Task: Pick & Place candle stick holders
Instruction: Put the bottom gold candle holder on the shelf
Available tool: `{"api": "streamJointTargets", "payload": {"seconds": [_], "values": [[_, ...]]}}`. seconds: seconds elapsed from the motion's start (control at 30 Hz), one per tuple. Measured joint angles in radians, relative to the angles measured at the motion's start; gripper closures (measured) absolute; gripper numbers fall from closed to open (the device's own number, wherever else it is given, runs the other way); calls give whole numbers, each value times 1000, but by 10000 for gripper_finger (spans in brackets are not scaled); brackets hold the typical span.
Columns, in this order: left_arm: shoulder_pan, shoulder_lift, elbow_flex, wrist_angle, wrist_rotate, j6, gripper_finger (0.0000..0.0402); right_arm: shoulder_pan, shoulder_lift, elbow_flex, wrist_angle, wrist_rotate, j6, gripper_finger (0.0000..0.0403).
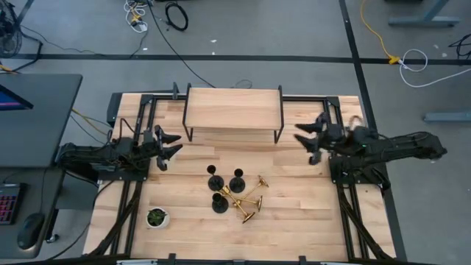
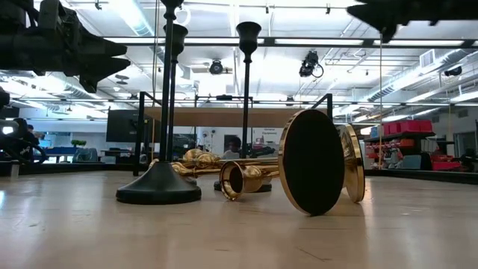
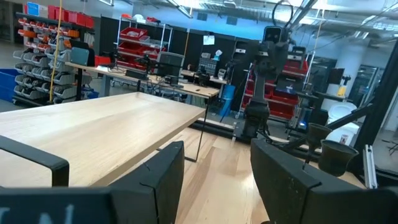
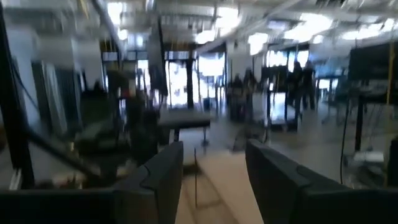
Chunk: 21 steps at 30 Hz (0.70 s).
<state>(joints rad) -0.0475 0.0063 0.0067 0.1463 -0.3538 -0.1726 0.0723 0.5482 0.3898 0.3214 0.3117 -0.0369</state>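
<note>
**Around the wooden table**

A small white pot [image 1: 156,218] with a green plant sits near the table's [image 1: 294,221] front left corner. At the far edge stands a low wooden shelf [image 1: 232,108] on thin black legs. Left of the table is a dark desk [image 1: 37,110] with a mouse [image 1: 29,230] beside a keyboard. Loose cables [image 1: 147,18] trail across the grey floor beyond.

Six candle stick holders are counted on the table: three black candle stick holders [image 1: 221,193] standing upright and three gold candle stick holders [image 1: 249,200] lying on their sides in a loose heap. One small white pot with a green plant [image 1: 156,217] and one wooden shelf [image 1: 233,108] are also seen. Two grippers are counted, the left gripper [image 1: 171,148] and the right gripper [image 1: 307,143].
</note>
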Motion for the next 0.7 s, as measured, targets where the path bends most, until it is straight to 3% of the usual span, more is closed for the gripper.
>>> {"api": "streamJointTargets", "payload": {"seconds": [0.17, 0.3, 0.7], "values": [[0, 0, 0, 0, 0, 0, 214, 22, 211, 165, -216, -113, 1, 227], [0, 0, 0, 0, 0, 0, 214, 62, 336, 266, -375, -129, -2, 227], [0, 0, 0, -5, 0, 0, 214, 217, 652, 439, -469, -105, 0, 227]]}}
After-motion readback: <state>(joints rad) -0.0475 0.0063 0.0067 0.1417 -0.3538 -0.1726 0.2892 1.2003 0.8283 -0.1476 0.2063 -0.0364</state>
